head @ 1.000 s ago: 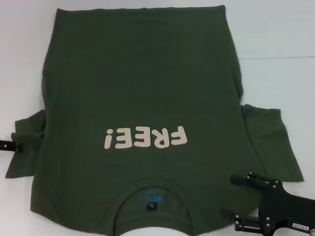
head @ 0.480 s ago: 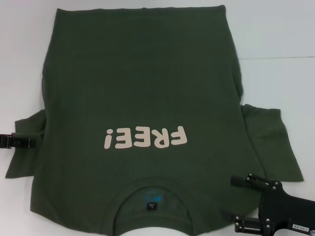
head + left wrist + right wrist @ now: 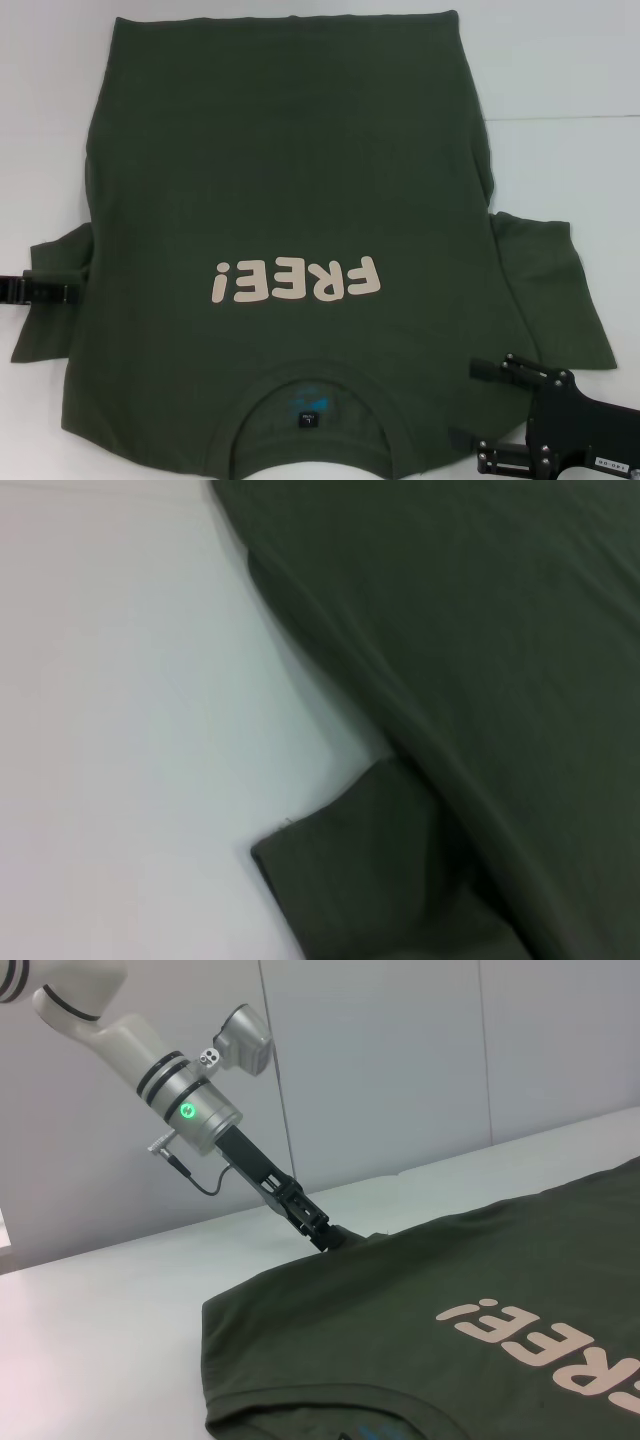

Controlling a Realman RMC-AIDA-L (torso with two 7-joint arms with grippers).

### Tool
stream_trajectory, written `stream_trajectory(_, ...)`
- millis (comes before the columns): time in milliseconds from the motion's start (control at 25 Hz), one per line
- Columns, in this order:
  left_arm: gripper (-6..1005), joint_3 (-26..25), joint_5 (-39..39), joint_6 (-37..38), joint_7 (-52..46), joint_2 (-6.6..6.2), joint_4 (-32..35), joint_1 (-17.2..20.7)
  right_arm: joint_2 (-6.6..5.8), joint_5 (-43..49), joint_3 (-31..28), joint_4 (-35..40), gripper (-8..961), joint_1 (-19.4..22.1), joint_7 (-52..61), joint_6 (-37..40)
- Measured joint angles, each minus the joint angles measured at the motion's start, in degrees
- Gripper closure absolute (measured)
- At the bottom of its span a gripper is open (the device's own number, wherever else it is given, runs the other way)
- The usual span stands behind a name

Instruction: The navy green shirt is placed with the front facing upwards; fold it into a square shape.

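While its tip presses into the cloth at the sleeve, the left gripper (image 3: 62,290) reaches in low from the table's left side; in the right wrist view the same gripper (image 3: 335,1241) meets the shirt's edge, and whether its fingers are clamped or apart cannot be told. Its grey arm (image 3: 180,1095) slopes down toward that spot, a green light showing on the wrist.

At the near right corner the right gripper (image 3: 480,410) hovers over the shirt's shoulder, fingers spread apart and holding nothing.

Between them the shirt (image 3: 290,170) lies flat on the white table (image 3: 570,70), front up, collar (image 3: 312,395) nearest the robot and hem at the far side. A cream "FREE!" print (image 3: 297,281) runs across the chest, with a small dark label (image 3: 306,418) inside the neck. Both sleeves spread outward; the right sleeve (image 3: 550,290) lies open, while the left sleeve (image 3: 370,870) is rumpled against the body.
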State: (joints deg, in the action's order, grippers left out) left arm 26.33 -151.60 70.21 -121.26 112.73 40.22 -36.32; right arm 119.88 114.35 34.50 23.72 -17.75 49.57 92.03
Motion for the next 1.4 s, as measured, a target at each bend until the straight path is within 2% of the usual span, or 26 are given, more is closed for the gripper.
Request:
stream_trajectory(1080,115,0.0,1.8,0.1,0.0,0.03,-1.8,-0.9,0.0,-0.3,0.0,0.0,55,-0.1,0.0,-0.5)
stream_trajectory(1320,176,-0.3,2.0,-0.6,0.0,0.03,-1.7,-0.9,0.0,-0.3,-0.1,0.0,54,-0.3,0.0,-0.6)
stream_trajectory(1400,279,-0.4,2.1,-1.2,-0.1,0.03,-1.7,-0.9,0.0,-0.3,-0.2,0.0,54,-0.4,0.0,-0.7)
